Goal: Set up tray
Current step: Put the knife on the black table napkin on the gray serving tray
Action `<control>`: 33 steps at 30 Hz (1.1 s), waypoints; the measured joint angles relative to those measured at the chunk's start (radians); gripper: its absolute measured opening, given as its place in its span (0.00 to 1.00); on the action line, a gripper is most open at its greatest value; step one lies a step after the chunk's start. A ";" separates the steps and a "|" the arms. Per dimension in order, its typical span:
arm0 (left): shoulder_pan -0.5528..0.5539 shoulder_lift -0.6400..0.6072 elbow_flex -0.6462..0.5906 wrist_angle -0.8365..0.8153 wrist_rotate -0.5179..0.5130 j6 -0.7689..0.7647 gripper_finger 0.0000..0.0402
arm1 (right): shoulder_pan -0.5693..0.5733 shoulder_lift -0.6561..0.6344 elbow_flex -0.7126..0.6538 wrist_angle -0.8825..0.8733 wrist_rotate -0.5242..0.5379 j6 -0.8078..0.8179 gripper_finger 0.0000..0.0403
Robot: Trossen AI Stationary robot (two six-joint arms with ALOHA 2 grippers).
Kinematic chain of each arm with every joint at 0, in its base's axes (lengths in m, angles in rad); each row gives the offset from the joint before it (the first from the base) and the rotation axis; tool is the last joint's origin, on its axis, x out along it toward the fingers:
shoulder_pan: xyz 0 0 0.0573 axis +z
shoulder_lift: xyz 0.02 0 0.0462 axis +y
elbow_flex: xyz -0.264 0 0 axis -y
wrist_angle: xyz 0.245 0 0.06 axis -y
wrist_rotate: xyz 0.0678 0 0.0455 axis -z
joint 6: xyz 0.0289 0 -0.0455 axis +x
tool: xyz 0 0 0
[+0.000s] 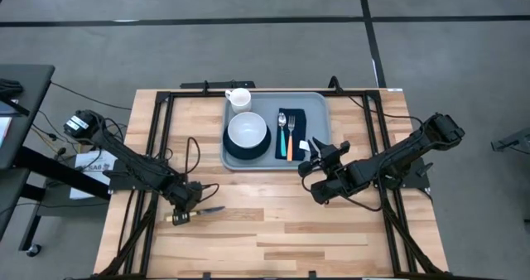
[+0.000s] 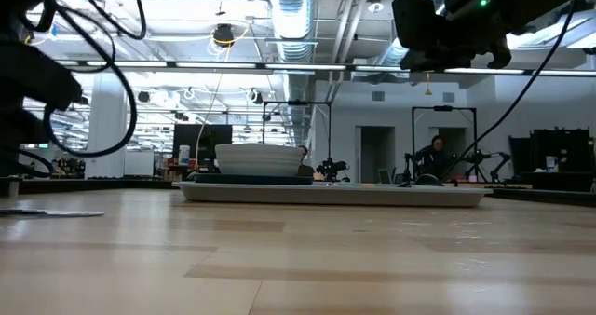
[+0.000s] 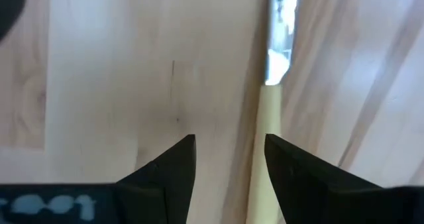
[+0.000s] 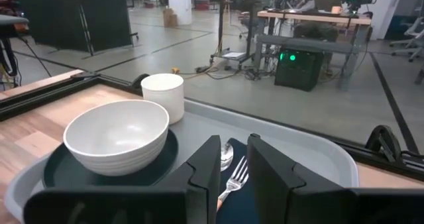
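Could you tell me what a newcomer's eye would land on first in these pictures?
Probably the tray at the table's far middle, holding a white bowl on a dark plate, a white cup, and cutlery on a navy napkin. Next, a knife lies alone beside the left gripper.

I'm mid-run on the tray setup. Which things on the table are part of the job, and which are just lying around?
Part of the job:
tray
dark plate with white bowl on it
white cup
napkin carrying spoon and fork
knife on the bare table, beside the open left gripper
right gripper, near the tray's edge

Lying about:
cables on the table
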 joint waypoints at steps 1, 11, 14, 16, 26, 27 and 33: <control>0.000 0.000 0.009 -0.004 -0.005 0.008 0.42 | 0.000 0.000 0.000 0.000 0.000 0.000 0.17; 0.000 0.013 0.047 -0.058 -0.077 0.018 0.42 | 0.000 0.000 0.000 0.000 -0.001 0.000 0.17; 0.000 0.038 0.047 -0.040 -0.063 -0.023 0.42 | 0.000 0.000 0.000 0.000 -0.002 0.000 0.17; 0.000 0.064 0.047 -0.024 -0.047 -0.030 0.42 | 0.000 0.000 0.000 0.000 -0.003 0.000 0.17; 0.000 0.121 0.047 0.009 -0.020 -0.030 0.42 | 0.000 0.000 0.000 0.003 -0.009 0.001 0.17; 0.000 0.117 0.047 0.008 -0.020 -0.030 0.42 | 0.000 0.000 0.000 0.003 -0.010 0.001 0.17; 0.000 0.116 0.047 0.009 -0.016 -0.030 0.42 | 0.000 0.000 0.000 0.003 -0.011 0.001 0.17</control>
